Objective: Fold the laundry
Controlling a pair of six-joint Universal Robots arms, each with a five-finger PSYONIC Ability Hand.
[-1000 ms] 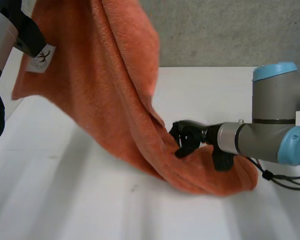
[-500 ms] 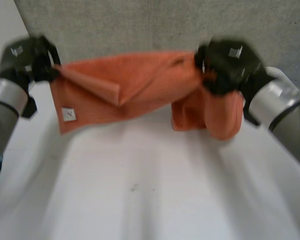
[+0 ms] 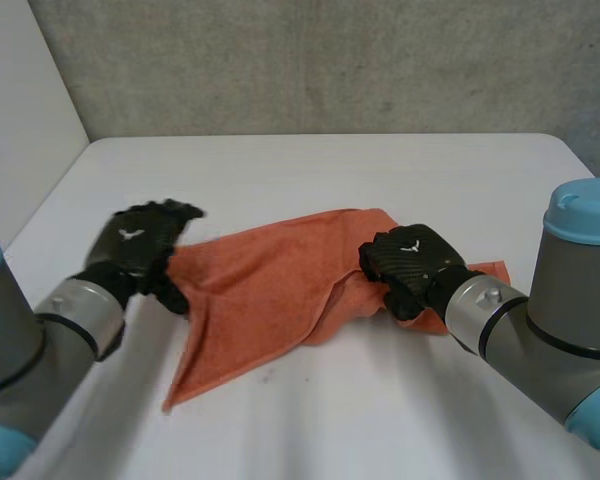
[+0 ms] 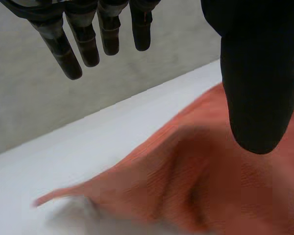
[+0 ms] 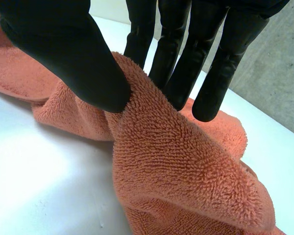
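Note:
An orange towel (image 3: 270,285) lies rumpled on the white table (image 3: 310,170), one corner pointing toward the front left. My left hand (image 3: 140,245) sits at the towel's left edge. In the left wrist view its fingers (image 4: 105,34) and thumb (image 4: 257,88) stand straight and apart above the towel (image 4: 210,186), holding nothing. My right hand (image 3: 405,265) is at the towel's right end. There the thumb (image 5: 68,54) and fingers (image 5: 181,54) pinch a raised fold of the towel (image 5: 171,161).
A grey wall (image 3: 330,60) runs behind the table's far edge. Bare table surface lies in front of the towel and beyond it. My right arm (image 3: 560,320) stretches over the table's front right.
The towel, held up in the air by both hands, has come down onto the table. My left hand has let go of it and opened. The right hand keeps its pinch.

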